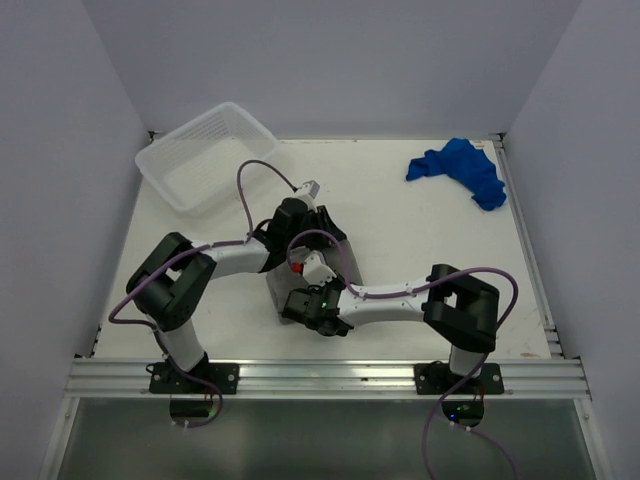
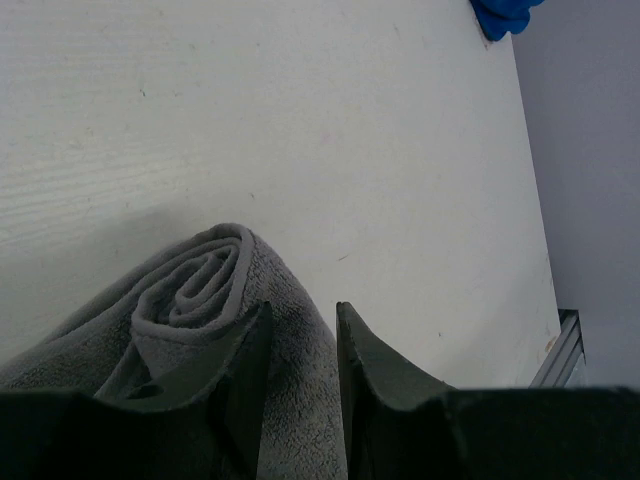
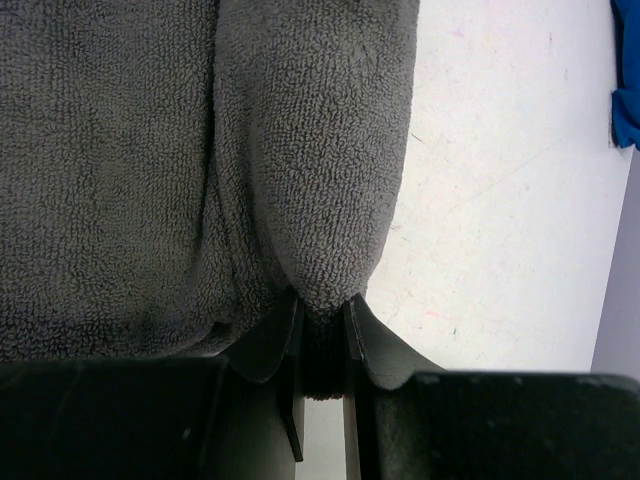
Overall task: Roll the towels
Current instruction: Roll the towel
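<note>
- left claw (image 2: 302, 312) is down on the grey towel (image 2: 200, 280). its jaws stand partway apart and the gap between them is packed with grey cloth, and it is closing on the outer wrap of the roll.
- just ahead of its left fingertip the towel's end shows a tight spiral, several turns wound up, lying on the white table (image 2: 300, 120).
- right claw (image 3: 322, 300) has its jaws nearly together, nipping a thick rounded fold of the same grey towel. the fold bulges out right ahead of the fingertips, and the rest of the cloth spreads away ahead and to the claw's left.
- from overhead, both claws meet close together over the towel mid-table, left claw at the far end, right claw at the near end. the arms hide most of the cloth.
- blue towel (image 1: 458, 170) lies crumpled well apart from both claws, far ahead and off to their right, untouched.
- ribbed white plastic basket (image 1: 185, 128) sits beyond the left claw and off to its left, well apart.
</note>
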